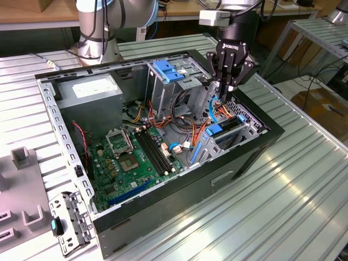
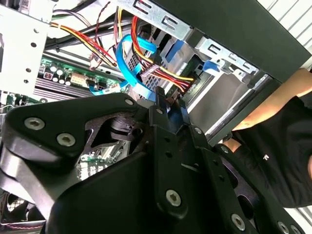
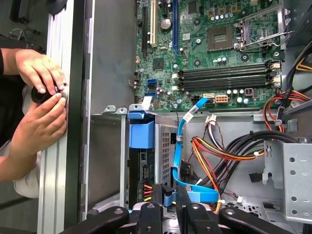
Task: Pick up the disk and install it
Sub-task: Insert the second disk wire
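Exterior view: arm points down at a slant into the computer case (image 1: pixel 261 144), jaws nearly closed, grip unclear.

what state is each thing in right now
computer case, lying on its side, side panel off
disk, seated in the drive cage, as far as shows
gripper, reaching into the case, close to the disk
processor socket, bare, no cooler on it
person's hands, closed around a small black round part
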Action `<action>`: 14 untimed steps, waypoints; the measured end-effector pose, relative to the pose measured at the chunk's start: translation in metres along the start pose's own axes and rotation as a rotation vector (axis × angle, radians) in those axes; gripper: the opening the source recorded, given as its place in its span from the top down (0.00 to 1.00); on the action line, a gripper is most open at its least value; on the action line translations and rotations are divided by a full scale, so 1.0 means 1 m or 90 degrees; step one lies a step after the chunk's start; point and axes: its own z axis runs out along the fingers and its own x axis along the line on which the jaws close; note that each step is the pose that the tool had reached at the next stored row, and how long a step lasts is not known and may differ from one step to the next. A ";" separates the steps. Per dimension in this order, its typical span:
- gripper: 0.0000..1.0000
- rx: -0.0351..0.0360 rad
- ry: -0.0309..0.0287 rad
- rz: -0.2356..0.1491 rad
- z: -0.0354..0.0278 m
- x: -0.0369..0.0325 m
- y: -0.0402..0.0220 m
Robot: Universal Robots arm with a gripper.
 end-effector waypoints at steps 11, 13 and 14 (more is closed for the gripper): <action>0.84 0.0041 -0.0081 -0.005 0.0085 0.0111 0.0026; 0.84 0.0074 -0.0127 -0.005 0.0100 0.0109 0.0074; 0.84 0.0093 -0.0145 -0.005 0.0108 0.0108 0.0097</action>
